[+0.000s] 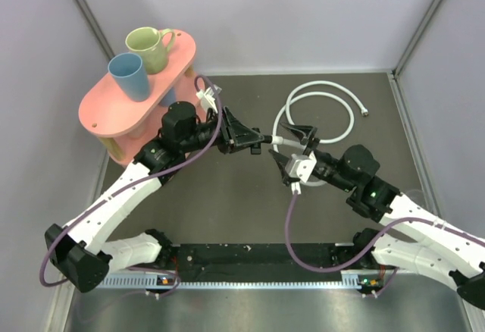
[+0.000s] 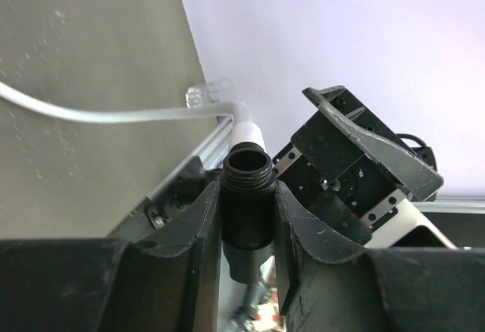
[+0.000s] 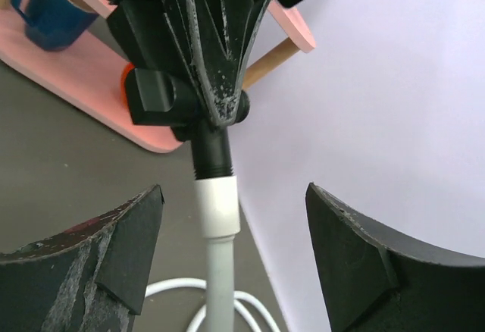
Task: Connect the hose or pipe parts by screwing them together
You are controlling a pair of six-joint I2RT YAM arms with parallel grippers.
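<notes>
On the dark bench (image 1: 227, 218), closed in by pale walls (image 1: 303, 14), the white hose (image 1: 333, 89) is coiled far right. The left arm (image 1: 114, 195) and right arm (image 1: 409, 222) are angled inward, wrists facing. The black connector (image 2: 247, 211) is pinched by the left fingers (image 2: 189, 233), butted against the hose's end; the right fingers (image 3: 114, 249) are spread wide on either side of that end.

The worktop (image 1: 250, 211) was a dark grey matte surface, enclosed at rear and both sides by plain pale walls (image 1: 288, 14) in metal framing (image 1: 82, 6). A pink shelf (image 1: 102, 108) stood rear left, carrying a green mug (image 1: 148, 48) and a blue mug (image 1: 129, 76). Lighting was even.
</notes>
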